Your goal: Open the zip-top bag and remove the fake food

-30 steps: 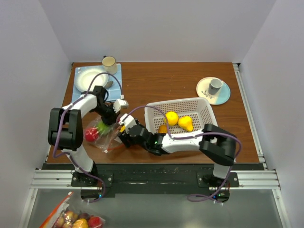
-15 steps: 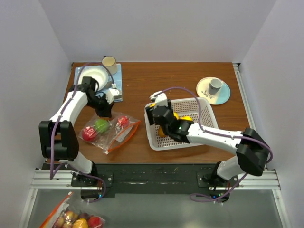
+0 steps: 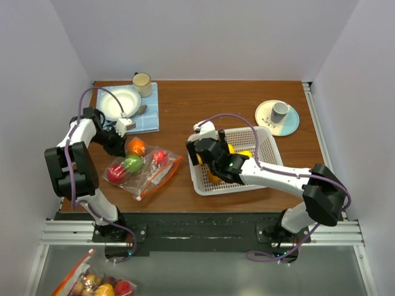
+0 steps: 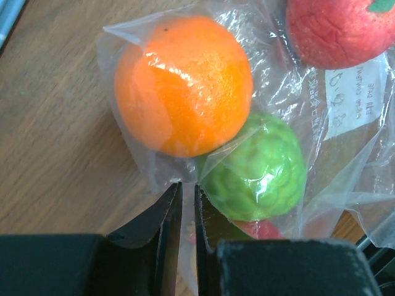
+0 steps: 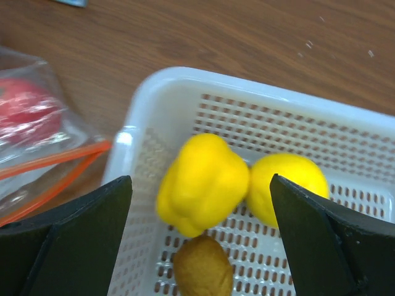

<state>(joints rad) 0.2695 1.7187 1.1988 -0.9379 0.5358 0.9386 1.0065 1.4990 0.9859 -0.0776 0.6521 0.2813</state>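
Note:
The zip-top bag (image 3: pixel 141 171) lies on the table at the left, its orange-red zip strip (image 3: pixel 162 177) towards the basket. It holds an orange fruit (image 3: pixel 136 147), a green one (image 3: pixel 132 163) and two red ones. My left gripper (image 3: pixel 118 139) is nearly shut next to the orange fruit (image 4: pixel 183 86) and the green one (image 4: pixel 256 169). My right gripper (image 3: pixel 213 161) is wide open and empty over the white basket (image 3: pixel 200 185). Below it lie a blurred yellow pepper (image 5: pixel 202 185), a yellow fruit (image 5: pixel 287 185) and a brown piece (image 5: pixel 202 268).
A white plate (image 3: pixel 118 102) on a blue mat with a cream mug (image 3: pixel 142 80) stands at the back left. A saucer with a grey cup (image 3: pixel 279 111) stands at the back right. Another bag of fruit (image 3: pixel 92 285) lies below the table's front edge.
My right gripper went from the bag to the basket and now stands open over the yellow pepper. My left gripper moved left, and the orange fruit shows in the bag.

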